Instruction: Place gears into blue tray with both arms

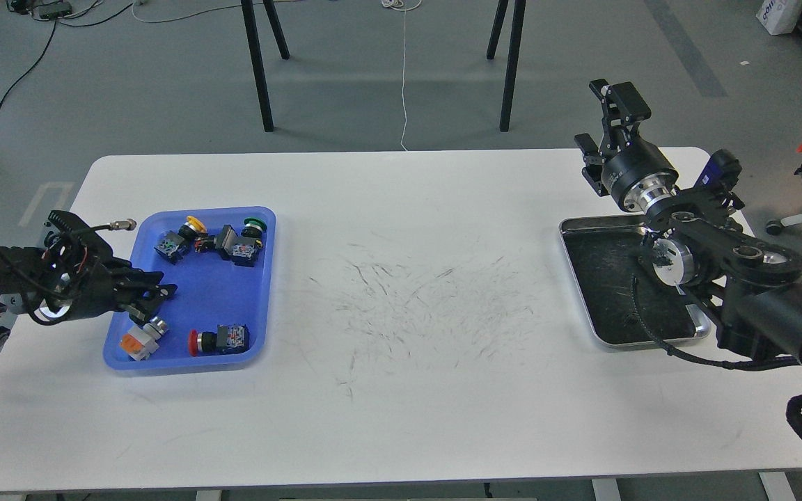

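Left gripper (157, 292) reaches over the blue tray (265, 278) rim, presumably to drop a gear; its dark jaws are unreadable. Right gripper (606, 115) is raised, jaws apart, empty. No gears visible.

Blue tray (269, 278): glossy plastic. Steel tray (575, 229): shiny metal rim, floor scratched, prob. matt. Table (401, 390): smooth white, scuffed.

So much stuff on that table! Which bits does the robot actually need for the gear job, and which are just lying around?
Part of the job:
- blue tray
- left gripper, over the tray's left edge
- right gripper, raised above the steel tray
- gears: none I can make out

Just lying about:
- push-button switches in the blue tray
- steel tray
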You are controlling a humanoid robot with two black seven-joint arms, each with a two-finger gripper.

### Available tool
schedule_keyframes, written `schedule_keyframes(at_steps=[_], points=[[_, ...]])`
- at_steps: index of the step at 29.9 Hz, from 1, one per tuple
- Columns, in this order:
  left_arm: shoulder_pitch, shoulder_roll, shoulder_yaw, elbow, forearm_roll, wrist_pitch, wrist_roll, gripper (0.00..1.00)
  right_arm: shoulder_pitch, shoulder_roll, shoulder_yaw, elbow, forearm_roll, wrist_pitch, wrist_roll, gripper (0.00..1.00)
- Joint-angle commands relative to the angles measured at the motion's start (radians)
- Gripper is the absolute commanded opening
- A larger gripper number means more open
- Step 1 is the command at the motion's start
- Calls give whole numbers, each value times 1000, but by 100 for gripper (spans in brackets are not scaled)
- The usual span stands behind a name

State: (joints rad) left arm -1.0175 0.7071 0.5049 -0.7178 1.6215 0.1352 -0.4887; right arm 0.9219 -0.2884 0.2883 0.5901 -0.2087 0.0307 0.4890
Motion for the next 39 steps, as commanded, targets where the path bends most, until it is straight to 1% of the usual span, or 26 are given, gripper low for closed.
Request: schedule_keyframes(at_steps=[1,2,4,8,10,12,17,21,23,24,27,30,33,36,39], points=[[-13,2,-5,0,-3,1,0,40,-2,0,0,0,0,0,0,97],[-19,2,-8,0,-5,1,0,42,-3,0,0,0,0,0,0,97],[-27,9,-28,-2,-5,1,0,43,-5,0,-1,0,0,0,0,97],[-53,12,-107,-2,-49,-2,0,46,-5,0,-1,-1,0,0,0,97],[-55,12,-135,-2,-81,-2,0,48,-5,-2,0,-1,0,2,0,97],[-62,11,-167,-2,-132,-6,0,51,-5,-3,-1,-1,0,2,0,97],[-59,-1,-284,-6,-305,-8,0,51,-6,0,-3,-36,-1,2,0,97],[-49,-21,-379,-14,-420,-16,0,54,-14,0,-6,-49,-1,3,0,97],[-47,-72,-422,-14,-488,-48,0,62,-15,0,-6,-49,-1,2,0,97],[-47,-93,-437,-14,-520,-66,0,65,-15,0,-6,-49,-1,3,0,97],[-44,-135,-492,-14,-671,-109,0,66,-15,2,-5,-50,-1,2,0,97],[-47,-172,-519,-14,-811,-157,0,76,-17,2,-5,-50,-1,2,0,97],[-49,-210,-542,-9,-948,-206,0,82,-20,2,-5,-50,-1,2,0,97],[-47,-248,-580,-9,-1055,-235,0,89,-21,0,-6,-49,-1,2,0,98],[-35,-302,-620,-8,-1152,-238,0,93,-21,0,-6,-49,-1,3,0,99]])
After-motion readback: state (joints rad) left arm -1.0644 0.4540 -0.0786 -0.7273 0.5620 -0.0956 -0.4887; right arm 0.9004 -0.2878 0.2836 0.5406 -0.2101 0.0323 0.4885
